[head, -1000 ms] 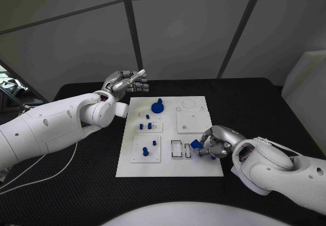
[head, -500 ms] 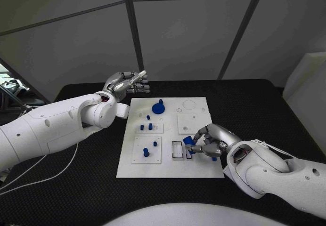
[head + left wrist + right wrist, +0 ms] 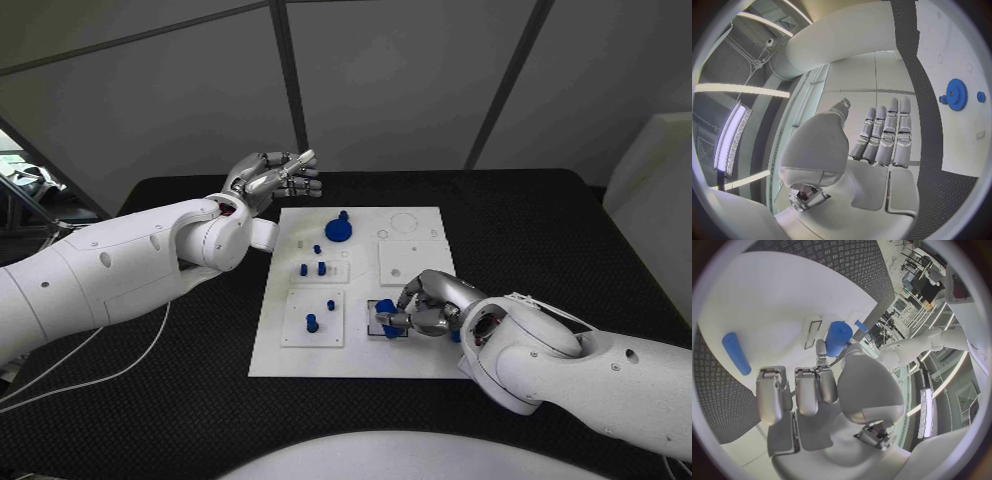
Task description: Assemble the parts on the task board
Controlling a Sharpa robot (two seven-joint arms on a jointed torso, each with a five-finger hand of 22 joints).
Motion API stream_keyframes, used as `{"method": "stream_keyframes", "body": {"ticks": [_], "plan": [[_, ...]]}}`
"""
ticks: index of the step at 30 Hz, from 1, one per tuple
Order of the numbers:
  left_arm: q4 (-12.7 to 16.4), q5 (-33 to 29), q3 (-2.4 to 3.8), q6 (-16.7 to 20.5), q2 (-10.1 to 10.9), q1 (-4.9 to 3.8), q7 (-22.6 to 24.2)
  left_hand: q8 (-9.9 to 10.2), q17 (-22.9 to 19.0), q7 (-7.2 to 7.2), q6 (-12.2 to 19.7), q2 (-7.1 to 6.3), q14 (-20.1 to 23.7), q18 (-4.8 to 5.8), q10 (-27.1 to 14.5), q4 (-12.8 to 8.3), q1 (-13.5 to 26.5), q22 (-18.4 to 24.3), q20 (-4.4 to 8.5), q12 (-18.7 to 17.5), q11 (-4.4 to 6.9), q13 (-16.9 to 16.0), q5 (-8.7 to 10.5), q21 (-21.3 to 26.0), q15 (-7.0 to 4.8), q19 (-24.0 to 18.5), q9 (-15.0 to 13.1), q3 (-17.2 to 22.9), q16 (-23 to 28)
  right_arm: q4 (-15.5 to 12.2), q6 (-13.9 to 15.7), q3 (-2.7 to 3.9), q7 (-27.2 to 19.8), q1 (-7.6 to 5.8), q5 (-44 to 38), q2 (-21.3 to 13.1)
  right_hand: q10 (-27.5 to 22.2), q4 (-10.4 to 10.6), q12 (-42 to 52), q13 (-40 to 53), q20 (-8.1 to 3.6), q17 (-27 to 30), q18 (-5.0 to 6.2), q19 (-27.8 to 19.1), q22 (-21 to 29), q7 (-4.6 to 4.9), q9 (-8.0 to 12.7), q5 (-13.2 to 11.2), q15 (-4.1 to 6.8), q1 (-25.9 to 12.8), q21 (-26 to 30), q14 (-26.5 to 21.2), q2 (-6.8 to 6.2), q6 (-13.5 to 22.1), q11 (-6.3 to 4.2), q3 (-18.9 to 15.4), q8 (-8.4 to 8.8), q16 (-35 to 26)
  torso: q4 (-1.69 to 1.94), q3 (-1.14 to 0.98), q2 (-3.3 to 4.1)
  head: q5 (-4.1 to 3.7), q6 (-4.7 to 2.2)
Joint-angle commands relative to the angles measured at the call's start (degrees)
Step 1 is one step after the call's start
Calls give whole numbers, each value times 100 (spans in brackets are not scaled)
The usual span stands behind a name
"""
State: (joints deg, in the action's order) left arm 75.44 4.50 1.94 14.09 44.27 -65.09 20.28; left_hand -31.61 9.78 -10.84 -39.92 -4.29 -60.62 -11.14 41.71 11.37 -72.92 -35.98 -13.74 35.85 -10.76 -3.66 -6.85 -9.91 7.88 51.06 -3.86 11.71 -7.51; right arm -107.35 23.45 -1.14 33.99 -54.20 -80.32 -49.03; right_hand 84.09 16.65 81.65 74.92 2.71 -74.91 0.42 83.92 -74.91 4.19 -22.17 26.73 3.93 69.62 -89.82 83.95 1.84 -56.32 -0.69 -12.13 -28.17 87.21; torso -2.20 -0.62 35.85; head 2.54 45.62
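Small blue plastic block (image 3: 387,306) held pinched between fingers (image 3: 405,321) of right hand (image 3: 428,304), low over rectangular slots (image 3: 812,332) near front edge of white flat task board (image 3: 433,360). Block judged light, rigid, smooth, likely slippery; best held by curved sides, lower end left free for slot entry. Left hand (image 3: 270,174) kept raised beyond board's far left corner, fingers (image 3: 884,132) straight and close together, nothing held. Blue toothed gear (image 3: 338,229) seated near board's far edge. Loose blue cylindrical peg (image 3: 737,353) lying on board beside right hand.
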Motion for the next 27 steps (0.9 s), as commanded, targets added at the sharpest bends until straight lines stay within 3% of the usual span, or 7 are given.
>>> {"method": "stream_keyframes", "body": {"ticks": [1, 10, 22, 24, 27], "plan": [[6, -18, 5, -41, -17, -10, 8, -36, -7, -327, 40, 6, -33, 73, -5, -3, -18, 5, -15, -28, -19, 2, 15, 33, 4, -16, 7, 32, 18, 36, -218, 6, 249, -9, -114, 61, 106, 2, -37, 669, -48, -900, -42, 608, -1509, -143, -62, -6, 61, -59, -18, 482, 0, -178, -56, -52, -68, -27, -17, -3, 0, -3, -5], [3, -18, 5, -44, -28, -10, 2, -36, -8, -327, 40, 6, -33, 73, -6, -4, -20, 6, -15, -29, -19, 2, 15, 33, 4, -16, 7, 33, 19, 147, -14, 8, 338, -10, -323, 217, 116, 6, -48, 675, -75, -890, -42, 608, -1509, -172, -174, -68, 87, -147, -18, 481, 24, -194, -84, -122, -129, -34, -6, -6, -5, -5, -11], [-7, -18, 5, -41, -25, -10, -3, -36, -10, -328, 44, 6, -36, 73, -8, -12, -28, 14, -16, -32, -20, 2, 15, 36, 4, -15, 7, 34, 25, 174, 171, 8, 302, -10, -443, 292, 111, 18, -125, 668, -92, -876, -42, 608, -1509, -171, -487, -1250, 94, -1018, -18, 480, 103, -102, -86, -509, -198, -51, -12, -6, 0, 23, -26], [-8, -18, 5, -41, -25, -10, -5, -36, -10, -328, 44, 6, -36, 73, -8, -12, -28, 14, -16, -32, -20, 2, 15, 36, 4, -15, 7, 34, 25, 166, 200, 8, 307, -10, -486, 296, 111, 18, -132, 671, -91, -876, -42, 608, -1509, -171, -525, -1393, 93, -1130, -18, 480, 130, -91, -84, -527, -201, -53, -13, -5, 0, 25, -27], [-11, -18, 5, -42, -27, -10, -9, -36, -10, -328, 44, 6, -36, 73, -8, -12, -28, 14, -16, -32, -20, 2, 15, 36, 4, -15, 7, 34, 25, 143, 234, 8, 297, -9, -557, 289, 109, 17, -138, 667, -91, -877, -42, 608, -1509, -171, -532, -1405, 93, -1140, -18, 481, 134, -89, -83, -527, -202, -52, -14, -8, 0, 26, -28]]}}
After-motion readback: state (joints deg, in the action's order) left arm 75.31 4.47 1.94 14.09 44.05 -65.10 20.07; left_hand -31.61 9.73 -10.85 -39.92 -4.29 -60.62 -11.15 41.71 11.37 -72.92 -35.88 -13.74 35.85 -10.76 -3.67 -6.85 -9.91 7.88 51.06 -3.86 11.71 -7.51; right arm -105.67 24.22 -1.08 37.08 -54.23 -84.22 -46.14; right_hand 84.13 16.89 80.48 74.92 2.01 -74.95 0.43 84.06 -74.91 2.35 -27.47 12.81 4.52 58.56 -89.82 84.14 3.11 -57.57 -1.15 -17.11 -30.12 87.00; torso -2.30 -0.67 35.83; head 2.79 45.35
